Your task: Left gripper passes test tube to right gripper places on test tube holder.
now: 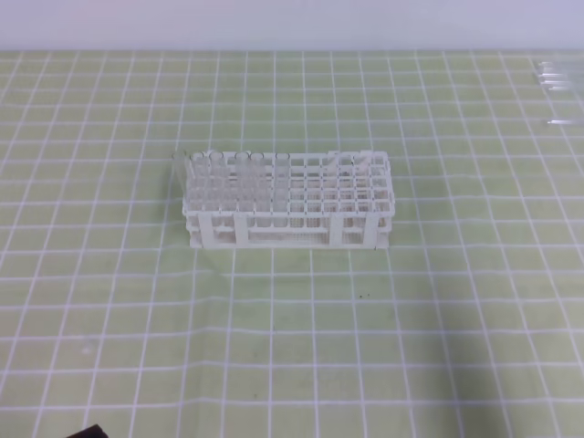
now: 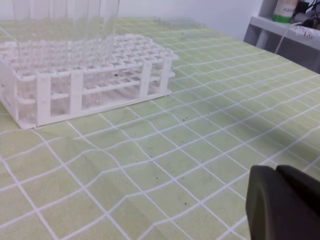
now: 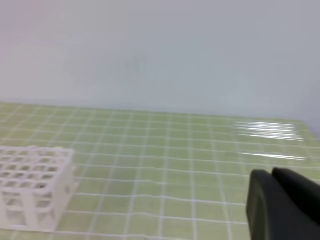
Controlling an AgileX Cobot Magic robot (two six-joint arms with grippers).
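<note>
While both jaws sit closed and empty — left gripper point(image 2: 286, 202), right gripper point(image 3: 282, 202) — loose test tubes point(image 1: 555, 78) lie far right, rack point(image 1: 287, 201) centre. Risk: clear tubes roll, pinch slips.

**A:** what's actually seen besides the main stuff?

**B:** the tabletop point(image 1: 438, 328) is covered by a pale green cloth with a white grid printed on it. small dark specks are scattered over it in the left wrist view. a plain light wall point(image 3: 160, 50) is seen behind. a grey shelf point(image 2: 280, 30) is visible off to the far right, with a green-and-white container point(image 2: 286, 11) sat on it.
</note>
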